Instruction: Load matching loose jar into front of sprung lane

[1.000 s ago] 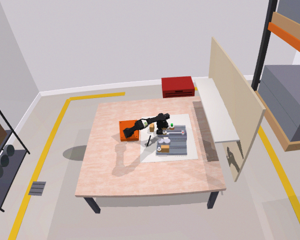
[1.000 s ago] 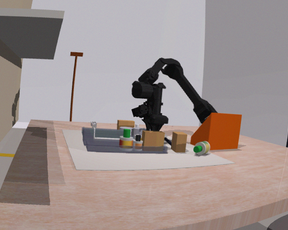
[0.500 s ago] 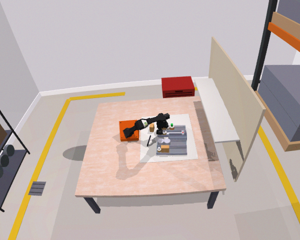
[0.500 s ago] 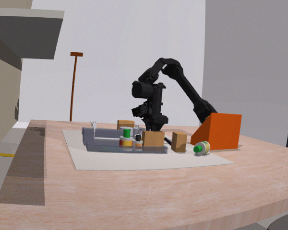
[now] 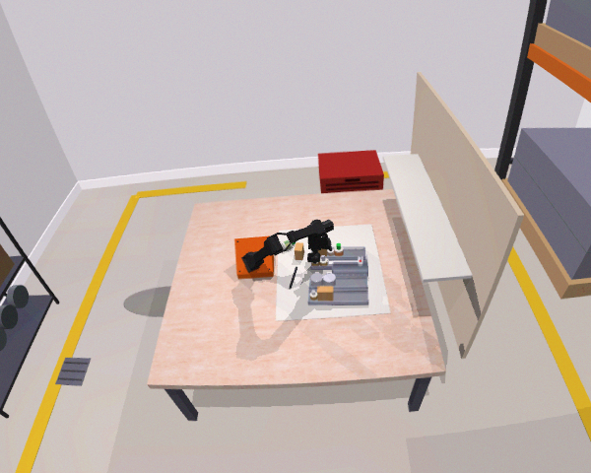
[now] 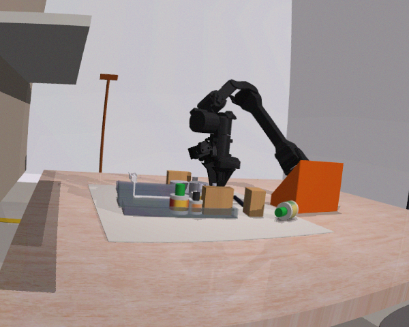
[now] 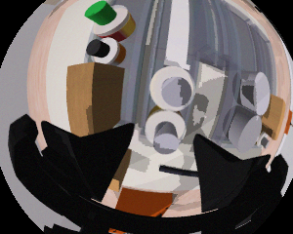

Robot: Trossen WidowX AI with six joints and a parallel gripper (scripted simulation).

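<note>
Black end effector (image 7: pixel 164 138) hangs with its fingers spread on either side of the pale front jar (image 7: pixel 166 128), not pinching it, so the jar sits directly below and between them. It stands upright at the near end of the grey lane (image 7: pixel 181 22), with the matching rear jar (image 7: pixel 173 89) just behind, apparently touching, and the row runs away along the lane. Next move is probably a straight lift clear; I can't make out the pusher plate.
</note>
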